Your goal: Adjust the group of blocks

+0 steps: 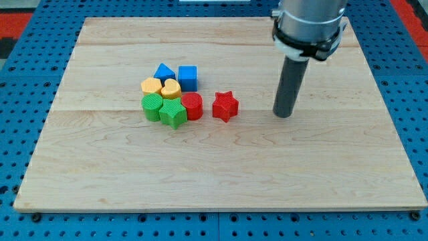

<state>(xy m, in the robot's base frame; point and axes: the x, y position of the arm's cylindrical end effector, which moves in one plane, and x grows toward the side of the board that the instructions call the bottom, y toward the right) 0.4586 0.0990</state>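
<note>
Nearest you sits the green star (174,114), front of a tight cluster: green round block (152,105), red round block (193,106), two yellow blocks (152,86) (171,88), blue triangle (164,72), blue cube (188,77). The red star (225,106) lies just beside it on the view's right, likely the straggler needing nudging. My tip (284,115), bare and holding nothing, stands right of that star, apart. The arm's top is cut off.

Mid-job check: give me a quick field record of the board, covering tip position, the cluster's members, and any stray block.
tip: my tip rests on the wooden board, to the view's right of all blocks, touching none
cluster: blue triangle, blue cube, two yellow blocks, green round block, green star, red round block, packed together
stray: red star, just right of the cluster, small gap
</note>
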